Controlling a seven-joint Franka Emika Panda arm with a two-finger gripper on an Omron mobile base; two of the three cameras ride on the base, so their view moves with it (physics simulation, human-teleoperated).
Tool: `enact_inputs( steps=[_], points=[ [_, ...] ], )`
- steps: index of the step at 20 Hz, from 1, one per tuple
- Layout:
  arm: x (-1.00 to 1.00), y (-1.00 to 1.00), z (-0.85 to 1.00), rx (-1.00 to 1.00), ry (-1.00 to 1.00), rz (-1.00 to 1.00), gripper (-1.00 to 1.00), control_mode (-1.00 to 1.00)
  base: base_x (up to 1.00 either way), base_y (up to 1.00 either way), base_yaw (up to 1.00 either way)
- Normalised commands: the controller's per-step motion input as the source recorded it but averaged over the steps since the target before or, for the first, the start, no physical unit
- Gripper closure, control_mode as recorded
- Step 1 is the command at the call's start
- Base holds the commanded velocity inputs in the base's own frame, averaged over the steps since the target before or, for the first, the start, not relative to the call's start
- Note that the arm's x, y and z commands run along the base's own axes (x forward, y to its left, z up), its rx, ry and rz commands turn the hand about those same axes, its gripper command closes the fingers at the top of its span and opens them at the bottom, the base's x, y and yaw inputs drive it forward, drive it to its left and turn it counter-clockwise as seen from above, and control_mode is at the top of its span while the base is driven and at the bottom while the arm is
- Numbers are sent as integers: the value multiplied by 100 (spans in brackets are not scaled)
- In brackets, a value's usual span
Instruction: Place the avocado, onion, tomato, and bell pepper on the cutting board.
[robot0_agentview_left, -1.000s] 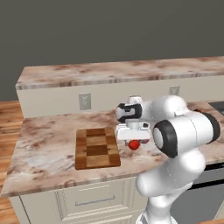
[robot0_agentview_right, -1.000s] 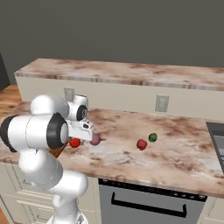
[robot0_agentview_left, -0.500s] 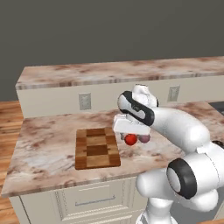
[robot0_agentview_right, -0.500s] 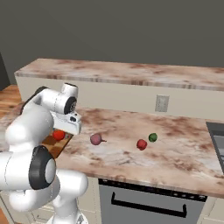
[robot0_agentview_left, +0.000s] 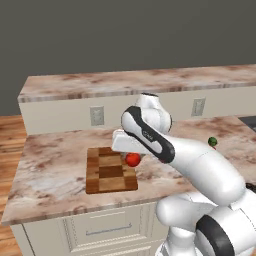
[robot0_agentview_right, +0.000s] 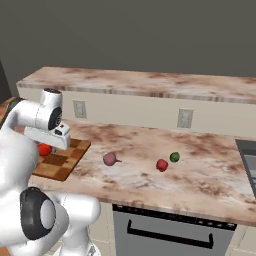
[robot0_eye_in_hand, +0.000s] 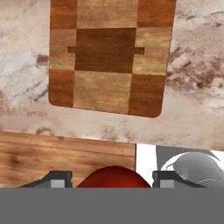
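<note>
- Gripper (robot0_eye_in_hand: 112, 180) closed partway around the tomato (robot0_agentview_left: 133, 159), one dark finger tip on each side of the red ball in the hand view.
- Tomato carried in the air above the right edge of the cutting board (robot0_agentview_left: 109, 170), clear of the wood.
- Cutting board lying flat on the marble table (robot0_agentview_left: 55, 170), near the front edge, bare of vegetables; light and dark brown blocks plain in the hand view.
- Onion (robot0_agentview_right: 109, 159) resting on the table to the right of the board, well apart from it, short stem pointing right.
- Bell pepper (robot0_agentview_right: 161, 165) further right on the table, just beside the avocado (robot0_agentview_right: 174, 157); cannot tell whether the two touch.
- Avocado seen too in the left base view as a small dark green lump past the arm's white link, toward the table's right end.
- Two wall outlets (robot0_agentview_left: 97, 115) set in the low backsplash behind the table.
- Dark oven front (robot0_agentview_right: 170, 235) below the table's edge in the right base view.
- Wooden floor (robot0_eye_in_hand: 65, 159) visible beyond the table's edge in the hand view.
</note>
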Motion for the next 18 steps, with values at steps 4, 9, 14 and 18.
enact_inputs(
  steps=[4,9,14,18],
  points=[
    [11,68,0,-6,-22,0,100,-100,0,0,0],
    [44,44,0,-2,-11,0,100,-100,0,0,0],
    [52,29,0,-1,-2,0,100,-100,0,0,0],
    [45,20,0,0,0,-3,100,-100,0,0,0]
  ],
)
